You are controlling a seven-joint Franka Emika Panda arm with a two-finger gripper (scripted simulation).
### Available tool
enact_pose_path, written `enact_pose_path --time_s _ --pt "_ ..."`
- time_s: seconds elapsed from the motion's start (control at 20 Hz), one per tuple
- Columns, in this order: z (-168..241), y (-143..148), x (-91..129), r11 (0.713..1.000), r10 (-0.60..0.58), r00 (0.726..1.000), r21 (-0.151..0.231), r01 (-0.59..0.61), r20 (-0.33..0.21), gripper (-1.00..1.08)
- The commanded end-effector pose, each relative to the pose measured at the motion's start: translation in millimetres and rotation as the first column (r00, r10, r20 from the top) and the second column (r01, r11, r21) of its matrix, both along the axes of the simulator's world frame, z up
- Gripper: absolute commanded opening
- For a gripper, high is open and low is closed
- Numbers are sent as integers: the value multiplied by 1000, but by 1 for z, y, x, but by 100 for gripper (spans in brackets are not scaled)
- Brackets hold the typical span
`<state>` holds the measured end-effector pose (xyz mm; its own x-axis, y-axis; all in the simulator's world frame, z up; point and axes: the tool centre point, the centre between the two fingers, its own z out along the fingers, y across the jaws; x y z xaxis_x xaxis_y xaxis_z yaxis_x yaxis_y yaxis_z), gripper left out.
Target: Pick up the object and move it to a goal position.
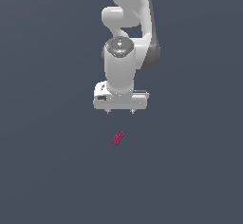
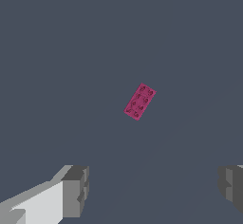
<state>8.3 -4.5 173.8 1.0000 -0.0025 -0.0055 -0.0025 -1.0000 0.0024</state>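
**Gripper spread above the block, nothing held**

We recorded a plain dark grey-blue floor [image 1: 52, 171] filling both views. Nothing else lay on it besides the task piece, so we saw no obstacle between the arm and the block. Faint straight lines crossed the surface in the wrist view; we could not tell what they were.

Working from the exterior view's left to its right: bare floor first, then near the centre the white Panda arm [image 1: 127, 28] coming down from the upper edge, its wrist pointing downward and ending in the wide white gripper [image 1: 120, 111]. Only the two small dark finger tips showed under the hand body there. To the exterior view's right, bare floor again.

The object [image 1: 117, 137], a small flat magenta-pink rectangular block with rows of studs on top, lay flat on the floor just below the gripper in the exterior view, roughly under the gap between the tips and apart from them. Its long side ran diagonally.

In the wrist view the two grey fingers [image 2: 76, 190] stood far apart at opposite edges of the picture, released, with only floor between them. The object [image 2: 140, 101] sat ahead of that gap, touching neither finger, and closer to the middle line than to either pad.
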Motion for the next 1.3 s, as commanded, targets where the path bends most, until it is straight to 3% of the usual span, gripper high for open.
enact_pose_path --time_s 0.0,0.45,0.75,1.25 --pt "0 0 0 1000 0 1000 0 0 0 100" --pt "16 0 13 1000 -11 999 13 11 43 100" --pt "13 0 13 1000 -23 999 13 23 41 100" --pt "-18 -4 25 987 -161 987 18 160 29 100"
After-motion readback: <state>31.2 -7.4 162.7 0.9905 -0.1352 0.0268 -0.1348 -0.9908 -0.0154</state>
